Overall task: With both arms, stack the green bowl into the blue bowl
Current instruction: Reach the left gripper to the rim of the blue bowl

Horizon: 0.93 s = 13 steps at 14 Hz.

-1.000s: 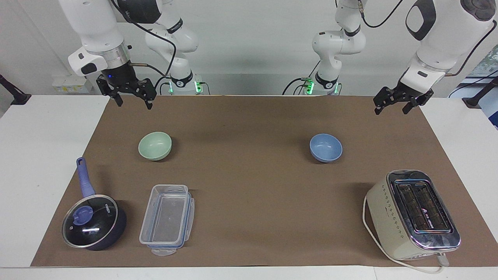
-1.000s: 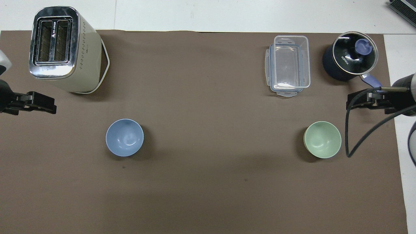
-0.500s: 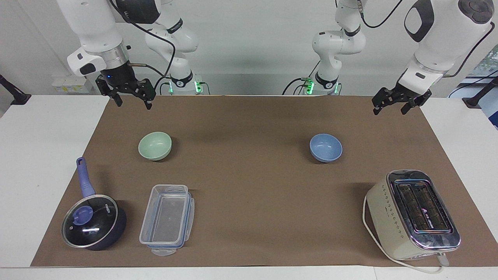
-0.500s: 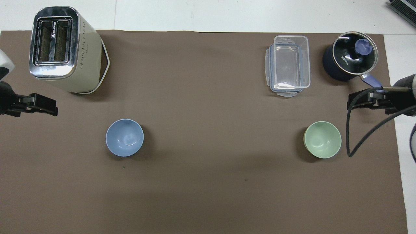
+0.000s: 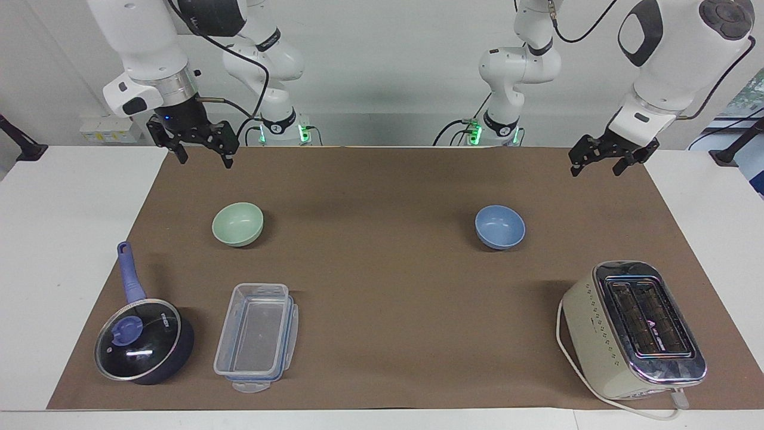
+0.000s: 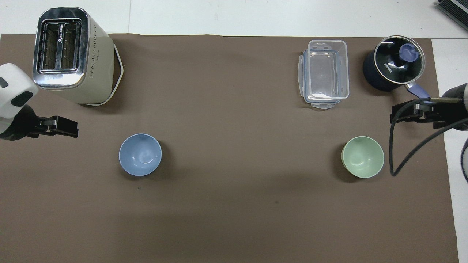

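The pale green bowl (image 5: 237, 223) (image 6: 362, 157) stands upright on the brown mat toward the right arm's end. The periwinkle blue bowl (image 5: 500, 226) (image 6: 140, 154) stands upright toward the left arm's end, well apart from it. Both bowls hold nothing. My right gripper (image 5: 203, 160) (image 6: 396, 117) hangs open above the mat's edge at its own end, high and clear of the green bowl. My left gripper (image 5: 595, 172) (image 6: 69, 128) hangs open above the mat's edge at its end, apart from the blue bowl. Neither gripper holds anything.
A cream and chrome toaster (image 5: 632, 328) (image 6: 69, 54) stands farther from the robots than the blue bowl. A clear plastic container (image 5: 256, 336) (image 6: 324, 73) and a dark lidded saucepan (image 5: 140, 340) (image 6: 393, 62) with a blue handle stand farther out than the green bowl.
The left arm has shifted a little, carrying its open gripper slightly toward the table's middle. The right gripper and both bowls have stayed put.
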{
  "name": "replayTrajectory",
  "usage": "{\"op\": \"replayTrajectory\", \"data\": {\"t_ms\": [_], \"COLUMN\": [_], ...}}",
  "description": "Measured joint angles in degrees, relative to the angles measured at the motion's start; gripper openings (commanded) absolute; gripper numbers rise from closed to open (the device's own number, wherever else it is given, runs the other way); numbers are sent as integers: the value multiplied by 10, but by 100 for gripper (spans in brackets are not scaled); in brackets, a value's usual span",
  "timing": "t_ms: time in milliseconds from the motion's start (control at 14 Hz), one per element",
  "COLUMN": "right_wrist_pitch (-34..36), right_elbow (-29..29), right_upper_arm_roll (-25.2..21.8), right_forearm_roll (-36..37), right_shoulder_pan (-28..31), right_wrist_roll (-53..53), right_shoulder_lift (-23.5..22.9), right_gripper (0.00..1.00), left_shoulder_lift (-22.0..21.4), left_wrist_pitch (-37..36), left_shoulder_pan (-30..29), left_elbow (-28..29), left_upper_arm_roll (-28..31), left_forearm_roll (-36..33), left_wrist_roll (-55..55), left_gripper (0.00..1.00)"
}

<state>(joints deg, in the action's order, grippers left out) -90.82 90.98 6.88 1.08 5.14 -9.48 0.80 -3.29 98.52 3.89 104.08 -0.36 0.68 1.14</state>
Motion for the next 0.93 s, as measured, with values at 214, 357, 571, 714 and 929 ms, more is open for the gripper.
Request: {"op": "replayTrajectory", "data": {"t_ms": [214,357,571,714,929], "right_wrist_pitch": [0,0,0,0,0], "right_elbow": [0,0,0,0,0], "right_upper_arm_roll": [0,0,0,0,0], "right_forearm_roll": [0,0,0,-1,-1], "right_shoulder_pan": [0,1,2,3,3], "right_wrist_roll": [0,0,0,0,0], "right_shoulder_lift": [0,0,0,0,0], "right_gripper": [100,100,100,100,100], "left_shoulder_lift": [-6,-9,-9,-10,-9], "left_wrist_pitch": [36,66,131,173,234], "left_shoulder_pan": [9,19,41,56,65], "left_elbow": [40,68,121,157,207], "left_upper_arm_roll": [-6,-7,-8,-9,-9], "left_forearm_roll": [0,0,0,0,0], "left_wrist_roll": [0,3,31,49,55], "left_gripper": [100,100,100,100,100]}}
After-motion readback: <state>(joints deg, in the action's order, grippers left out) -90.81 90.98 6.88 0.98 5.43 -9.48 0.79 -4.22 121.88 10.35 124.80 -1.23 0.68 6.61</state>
